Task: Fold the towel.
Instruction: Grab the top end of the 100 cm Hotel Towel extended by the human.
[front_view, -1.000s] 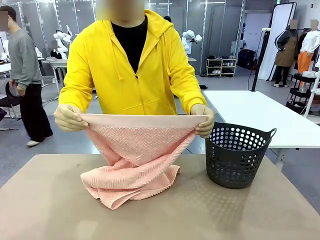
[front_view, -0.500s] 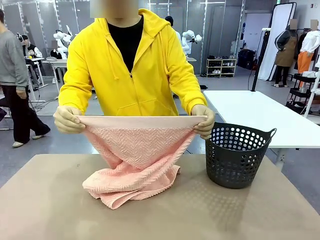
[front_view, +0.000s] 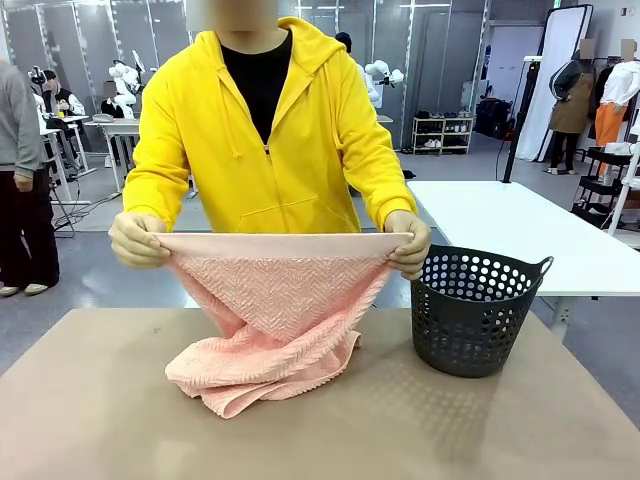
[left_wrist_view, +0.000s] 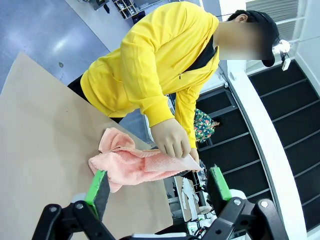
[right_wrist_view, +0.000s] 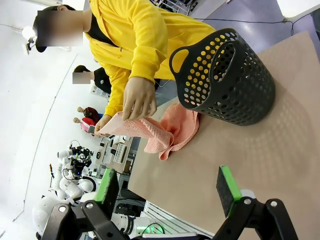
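Jaws of left gripper (left_wrist_view: 157, 172) spread wide, empty. Person's hand (front_view: 138, 240) closed on one hem corner of towel (front_view: 275, 300), other hand (front_view: 408, 243) pinching the opposite corner; held taut above table's (front_view: 90, 420) far edge, lower part heaped on the surface. Dark basket (front_view: 470, 310) toward right edge. Jaws of right gripper (right_wrist_view: 167, 172) likewise wide, empty.

Bright, even room light from above; the front view is sharp with clean colour. The basket (front_view: 470, 312) and towel (front_view: 265, 330) cast only faint, soft shadows on the tabletop (front_view: 90, 420). Both wrist views are wide-angle and tilted, with straight lines bowed toward the edges. The right wrist view washes out to white at its upper left.
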